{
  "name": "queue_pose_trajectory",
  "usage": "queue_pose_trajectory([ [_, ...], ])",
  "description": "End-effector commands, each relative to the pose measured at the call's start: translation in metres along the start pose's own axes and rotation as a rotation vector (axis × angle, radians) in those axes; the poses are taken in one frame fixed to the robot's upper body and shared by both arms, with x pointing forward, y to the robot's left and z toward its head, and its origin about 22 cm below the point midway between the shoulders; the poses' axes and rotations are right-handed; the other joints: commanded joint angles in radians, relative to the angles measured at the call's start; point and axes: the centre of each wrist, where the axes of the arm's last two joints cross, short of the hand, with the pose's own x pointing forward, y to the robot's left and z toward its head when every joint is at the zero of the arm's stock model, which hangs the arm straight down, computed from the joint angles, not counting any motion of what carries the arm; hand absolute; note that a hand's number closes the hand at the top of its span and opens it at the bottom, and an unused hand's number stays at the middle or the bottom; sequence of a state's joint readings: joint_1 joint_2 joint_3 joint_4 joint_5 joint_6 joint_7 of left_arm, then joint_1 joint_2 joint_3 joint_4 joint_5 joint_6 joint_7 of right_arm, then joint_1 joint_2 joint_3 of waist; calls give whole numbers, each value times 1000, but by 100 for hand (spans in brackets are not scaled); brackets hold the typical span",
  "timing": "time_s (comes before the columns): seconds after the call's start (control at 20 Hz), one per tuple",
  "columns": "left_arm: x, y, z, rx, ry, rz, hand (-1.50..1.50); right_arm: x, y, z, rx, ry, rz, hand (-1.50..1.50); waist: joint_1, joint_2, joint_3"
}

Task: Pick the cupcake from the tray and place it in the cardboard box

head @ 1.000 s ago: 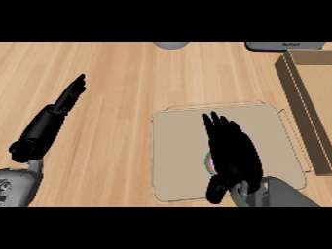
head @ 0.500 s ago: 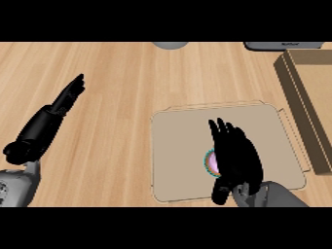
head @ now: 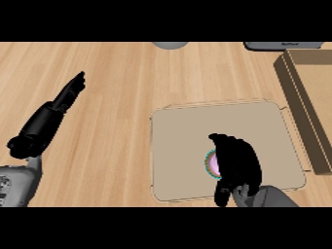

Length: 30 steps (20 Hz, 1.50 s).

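The right hand (head: 234, 163) has its fingers bent down over the cupcake (head: 211, 164), covering nearly all of it; only a sliver of pink with a teal edge peeks out at the hand's left side. The fingers look curled around it, though from up here I can't see whether they have actually closed on it or just sit over the top. The cupcake is on the tray (head: 197, 126), in its near half, toward the robot. The tray lies flat on the wooden counter (head: 118, 73), and the cardboard box (head: 312, 116) sits just beside it on the right, open at the top.

The left hand (head: 66, 97) rests out on the left side of the counter, fingers straight, well apart from the tray.

To my eye this is the grasping step: nothing is lifted yet. Next the hand needs to secure the cupcake, raise it clear of the tray, carry it right over the box's near wall, and set it down inside.
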State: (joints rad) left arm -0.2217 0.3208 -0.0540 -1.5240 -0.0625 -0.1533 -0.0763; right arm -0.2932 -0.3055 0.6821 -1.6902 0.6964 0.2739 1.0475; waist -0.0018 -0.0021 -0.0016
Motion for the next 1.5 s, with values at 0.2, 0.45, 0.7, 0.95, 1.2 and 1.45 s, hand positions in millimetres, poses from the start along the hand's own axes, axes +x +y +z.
queue_pose_trajectory([
  [0.2,19,-14,-7,3,-1,-2,0,0,4,-20,-122,-35,100,150,5,2,2],
  [0.45,8,-8,5,15,-4,-4,0,17,11,-13,-195,-68,120,150,5,2,2],
  [0.7,10,-2,0,-9,-5,26,0,-15,-37,-64,-324,-55,31,150,16,6,2],
  [0.95,19,-10,-16,-45,-65,8,0,-59,-124,-118,-430,111,-147,150,74,39,6],
  [1.2,12,-6,-17,-57,-44,8,0,-57,-184,-139,-555,119,-31,150,80,30,2],
  [1.45,14,-4,-6,-53,-35,1,0,-44,-214,-144,-703,166,-80,150,54,13,2],
])
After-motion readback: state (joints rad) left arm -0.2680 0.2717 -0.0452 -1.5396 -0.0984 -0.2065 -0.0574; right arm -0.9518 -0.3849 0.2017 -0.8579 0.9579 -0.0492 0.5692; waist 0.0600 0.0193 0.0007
